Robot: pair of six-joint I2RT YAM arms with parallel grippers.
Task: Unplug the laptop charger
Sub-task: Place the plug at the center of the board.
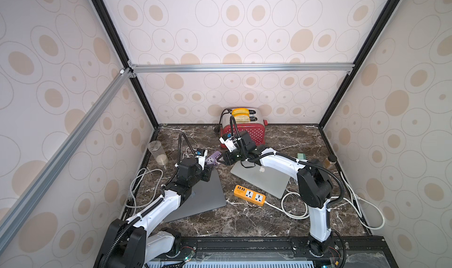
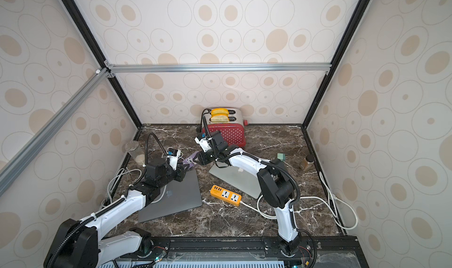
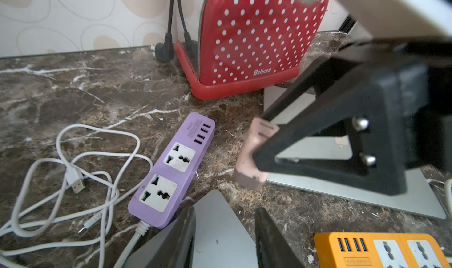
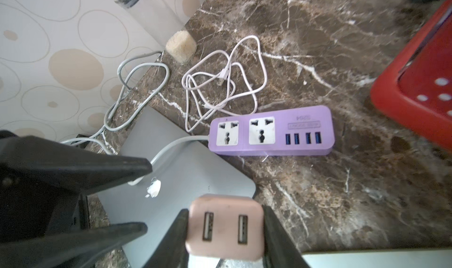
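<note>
Right pincer (image 4: pixel 225 210): pinching the pink charger (image 4: pixel 223 232) by its sides, its two USB ports facing the wrist camera.
Charger: unplugged, held in the air at 3 o'clock of the purple power strip (image 1: pixel 213 158) in a top view.
Left pincer (image 3: pixel 226 214): spread, over the far corner of the grey laptop (image 1: pixel 205 196), at the strip's 7 o'clock.
</note>
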